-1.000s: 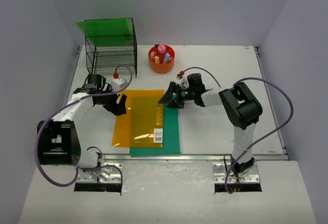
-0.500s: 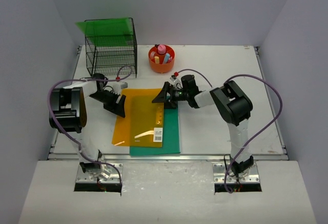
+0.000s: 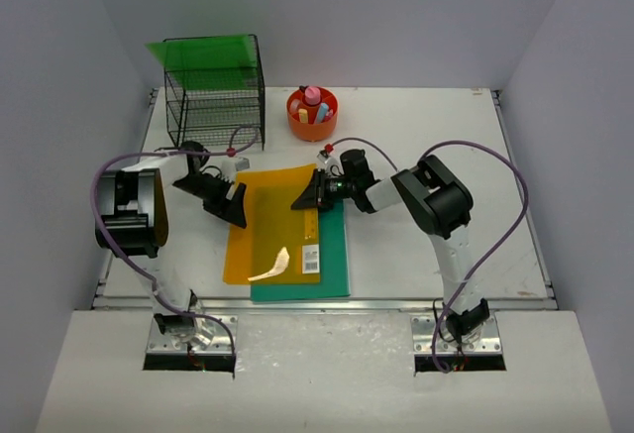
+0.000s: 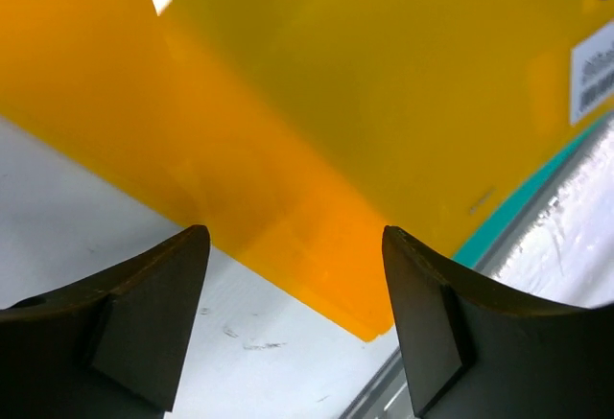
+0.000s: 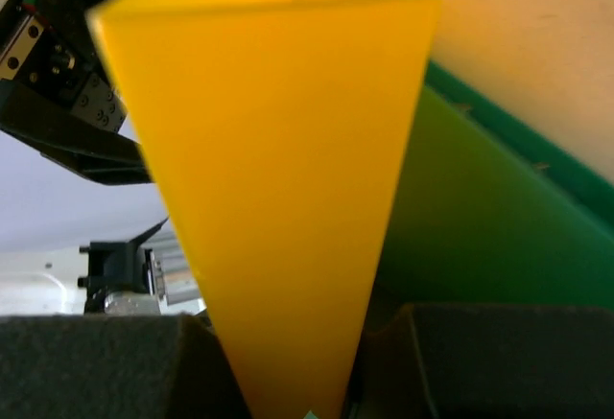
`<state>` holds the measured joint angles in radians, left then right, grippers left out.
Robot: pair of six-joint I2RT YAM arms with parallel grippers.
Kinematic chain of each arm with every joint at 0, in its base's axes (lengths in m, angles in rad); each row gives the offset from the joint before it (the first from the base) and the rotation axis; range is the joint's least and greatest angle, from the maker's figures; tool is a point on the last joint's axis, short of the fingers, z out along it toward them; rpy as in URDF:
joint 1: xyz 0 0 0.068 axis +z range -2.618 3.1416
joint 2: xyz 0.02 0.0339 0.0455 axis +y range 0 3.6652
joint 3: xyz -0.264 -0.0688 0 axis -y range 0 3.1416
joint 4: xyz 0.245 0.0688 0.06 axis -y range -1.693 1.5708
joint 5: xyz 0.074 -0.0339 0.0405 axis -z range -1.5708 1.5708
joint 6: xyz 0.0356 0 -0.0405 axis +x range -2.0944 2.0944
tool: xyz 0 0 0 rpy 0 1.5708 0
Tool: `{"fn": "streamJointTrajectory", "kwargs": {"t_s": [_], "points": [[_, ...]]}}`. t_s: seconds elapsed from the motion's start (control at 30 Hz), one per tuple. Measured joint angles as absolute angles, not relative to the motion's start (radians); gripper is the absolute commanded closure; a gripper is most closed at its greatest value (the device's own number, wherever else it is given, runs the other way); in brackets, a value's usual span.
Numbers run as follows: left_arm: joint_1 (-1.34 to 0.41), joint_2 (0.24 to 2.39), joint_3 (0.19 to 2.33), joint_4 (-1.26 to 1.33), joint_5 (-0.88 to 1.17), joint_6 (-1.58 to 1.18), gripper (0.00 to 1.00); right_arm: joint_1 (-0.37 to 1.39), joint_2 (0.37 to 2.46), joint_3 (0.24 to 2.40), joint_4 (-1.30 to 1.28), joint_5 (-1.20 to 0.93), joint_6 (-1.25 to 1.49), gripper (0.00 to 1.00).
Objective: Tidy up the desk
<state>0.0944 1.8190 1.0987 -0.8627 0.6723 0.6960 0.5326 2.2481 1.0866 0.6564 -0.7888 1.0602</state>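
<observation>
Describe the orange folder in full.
The orange folder is a thin, glossy, see-through plastic rectangle with a white label near its front right corner. It lies mostly flat on the desk, its right part overlapping a green folder. The right tool is shut on its far right edge, which seems raised. The left tool stands open over its left edge; whether it touches cannot be told.

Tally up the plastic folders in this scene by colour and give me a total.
orange folder: 1
teal folder: 1
green folder, on top of the wire rack: 1
Total: 3
</observation>
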Motion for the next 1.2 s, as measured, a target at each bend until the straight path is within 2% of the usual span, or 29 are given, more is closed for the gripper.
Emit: {"fn": "streamJointTrajectory", "kwargs": {"t_s": [0.07,0.17,0.3,0.37,0.57,0.87,1.2], "points": [[0.085,1.806,1.161,-0.967,0.712,0.742,0.26,0.524,2.22,1.074,0.67,-0.81,1.037,1.0],[0.066,1.801,1.428,-1.145,0.778,0.82,0.24,0.508,2.152,1.052,0.687,-0.842,0.99,1.0],[0.022,1.767,1.845,-1.189,0.8,0.868,0.24,0.499,2.051,1.054,0.769,-0.877,0.926,1.0],[-0.047,1.712,1.942,-1.193,0.733,0.917,0.25,0.503,2.014,1.062,0.814,-0.89,0.893,1.0],[-0.279,1.553,1.888,-1.267,0.558,1.122,0.27,0.557,1.926,1.069,0.872,-0.924,0.723,1.0],[-0.364,1.505,1.728,-1.285,0.386,1.29,0.28,0.626,1.764,0.968,0.777,-0.953,0.383,1.0],[-0.39,1.485,1.715,-1.331,0.378,1.287,0.29,0.636,1.636,0.862,0.766,-0.938,0.117,1.0]]}}
